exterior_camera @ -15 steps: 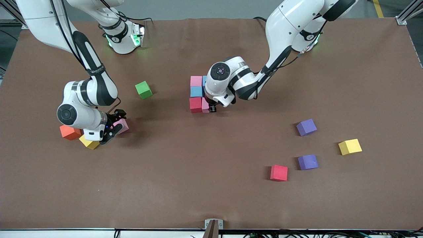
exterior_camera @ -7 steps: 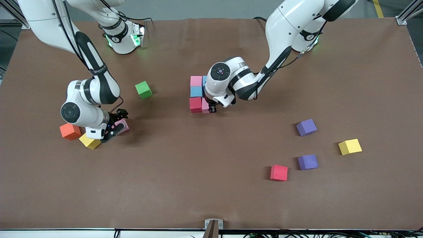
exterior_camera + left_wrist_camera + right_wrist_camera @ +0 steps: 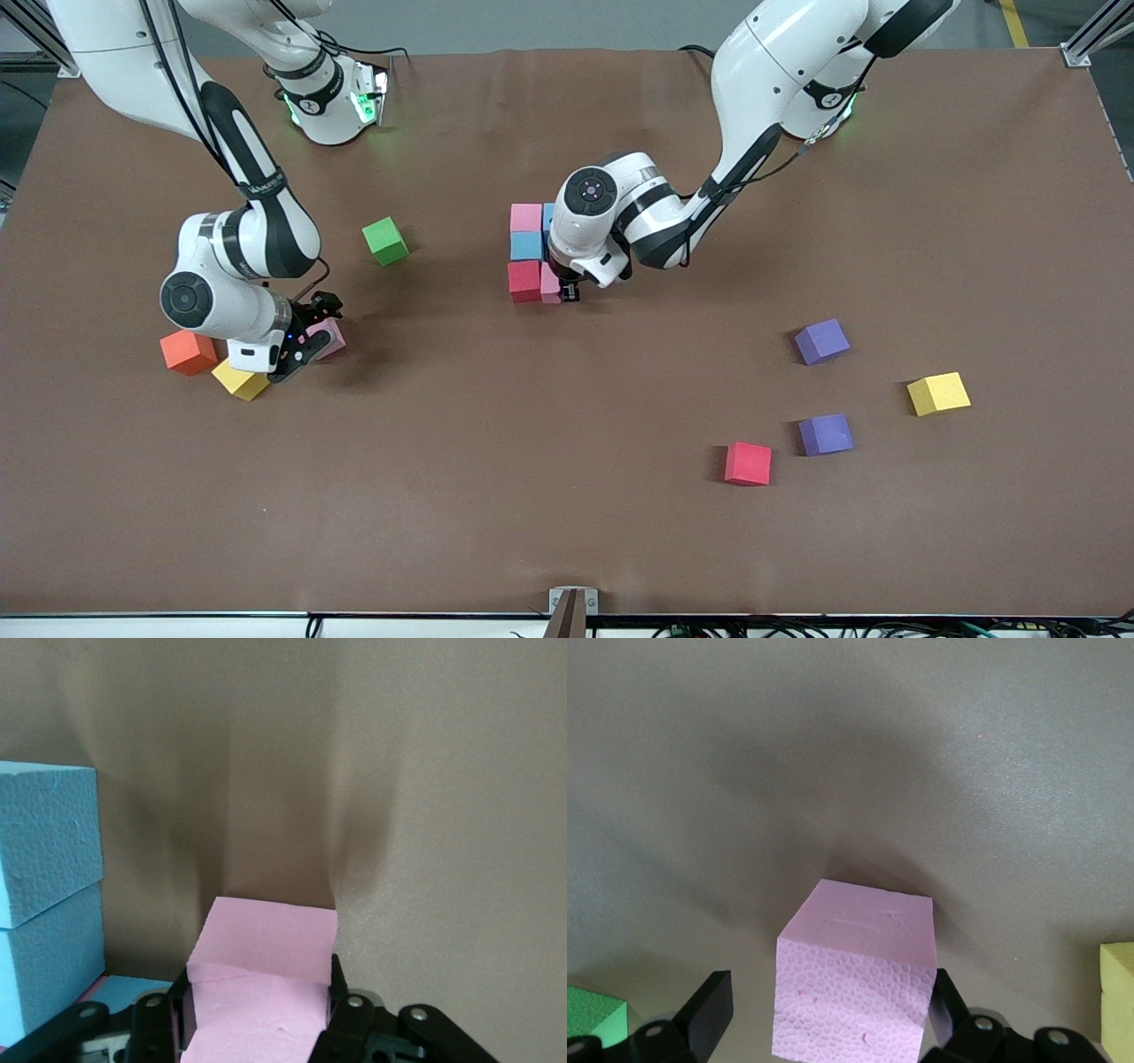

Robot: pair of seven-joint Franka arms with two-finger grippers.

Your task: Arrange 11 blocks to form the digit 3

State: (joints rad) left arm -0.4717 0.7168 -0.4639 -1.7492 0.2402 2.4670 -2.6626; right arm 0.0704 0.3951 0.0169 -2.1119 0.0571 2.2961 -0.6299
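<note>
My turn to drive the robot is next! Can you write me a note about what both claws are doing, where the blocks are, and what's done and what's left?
Left gripper: shut on a pink block, set down against the started group of pink, blue and red blocks mid-table.
Right gripper: fingers open around another pink block, beside the orange cube and a yellow block.
Loose toward the left arm's end: two purple blocks, a red block, a yellow block.
Done: only part of the figure.
Left: release, grasp, bring the rest.
</note>
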